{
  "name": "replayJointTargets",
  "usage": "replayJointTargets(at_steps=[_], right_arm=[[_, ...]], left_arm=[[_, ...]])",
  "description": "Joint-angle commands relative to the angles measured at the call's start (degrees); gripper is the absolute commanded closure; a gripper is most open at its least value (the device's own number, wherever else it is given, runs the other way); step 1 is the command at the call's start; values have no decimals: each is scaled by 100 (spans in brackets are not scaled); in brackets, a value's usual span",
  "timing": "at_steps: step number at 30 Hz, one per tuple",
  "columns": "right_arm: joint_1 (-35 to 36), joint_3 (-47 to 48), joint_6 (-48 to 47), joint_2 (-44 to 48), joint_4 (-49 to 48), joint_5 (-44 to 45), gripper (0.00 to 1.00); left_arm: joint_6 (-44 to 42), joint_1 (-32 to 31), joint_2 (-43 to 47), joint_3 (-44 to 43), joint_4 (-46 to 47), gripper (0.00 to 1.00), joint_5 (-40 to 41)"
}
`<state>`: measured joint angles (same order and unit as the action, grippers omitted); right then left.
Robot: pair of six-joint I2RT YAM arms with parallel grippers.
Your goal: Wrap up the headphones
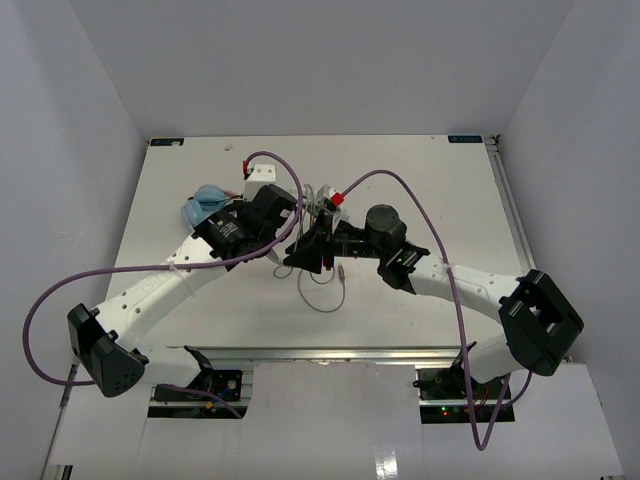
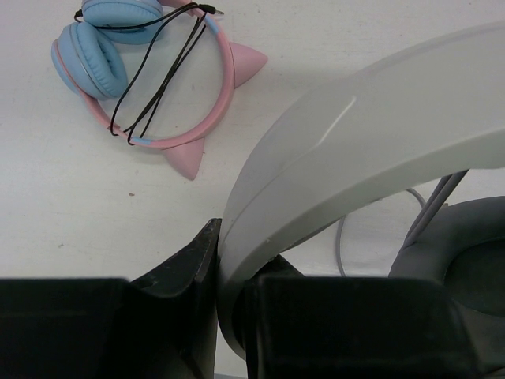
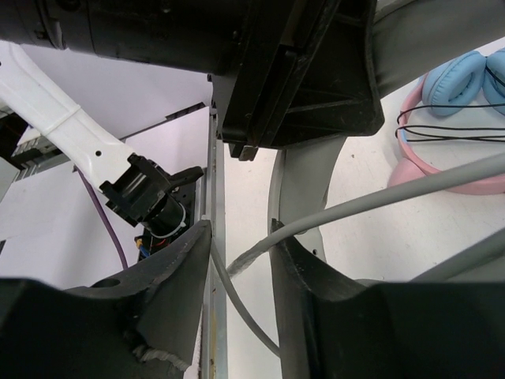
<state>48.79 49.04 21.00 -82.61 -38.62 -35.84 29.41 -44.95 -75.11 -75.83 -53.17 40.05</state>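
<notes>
**Left holds band, right straddles cable: wrap turns on cable vs. band**

Far left on the table [image 1: 430,180] lies a blue-and-pink headset [image 2: 150,79], well apart from the work and not part of it.

The left arm reaches in from the near-left corner, forearm angled toward table centre. The left gripper [image 2: 233,264] is clamped on the headphones [image 2: 355,134] at the headband, w/ a finger on each side of the band. From that grip the band arcs up and to the right. A grey ear cup [image 2: 465,253] hangs at the right end, so the headset's long axis runs away from the left hand toward the right one.

The cable [image 3: 379,197] runs in from the right and crosses btwn the fingers of the right gripper [image 3: 241,237]. The jaws are narrow but apart, the gap wider than the cable, so it looks threaded, not pinched. A slack loop [image 1: 325,290] lies on the table just nearside of both hands.

The right arm comes from the near-right corner, wrist bent inward, facing the left gripper close up. My read: right is the nearer hand for the cable. It needs to close on it and carry it around the band, across the band's axis, while left keeps the band fixed.
</notes>
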Motion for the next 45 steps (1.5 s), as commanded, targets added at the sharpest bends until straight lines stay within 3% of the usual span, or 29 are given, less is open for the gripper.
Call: replayJointTargets(at_steps=[1,12,21,29,38,45], right_arm=[[163,99,-322,-54,174,-97,54],[257,89,-894,194,818,132,51],[397,351,-1379,365,1720,1193,51],[447,343,-1378,316,1645,1591,51],[438,299,-779,520,1011,2029,69],[447,393,-806,1008,1178,2316,85]], left_arm=[[479,-40,545,-482,810,100,-122],[513,-34,604,-830,642,100,132],[574,-40,692,-766,675,100,95],[565,-32,727,-740,721,100,64],[400,-32,1078,-355,1024,100,-63],[-512,-40,1884,425,2515,100,-1009]])
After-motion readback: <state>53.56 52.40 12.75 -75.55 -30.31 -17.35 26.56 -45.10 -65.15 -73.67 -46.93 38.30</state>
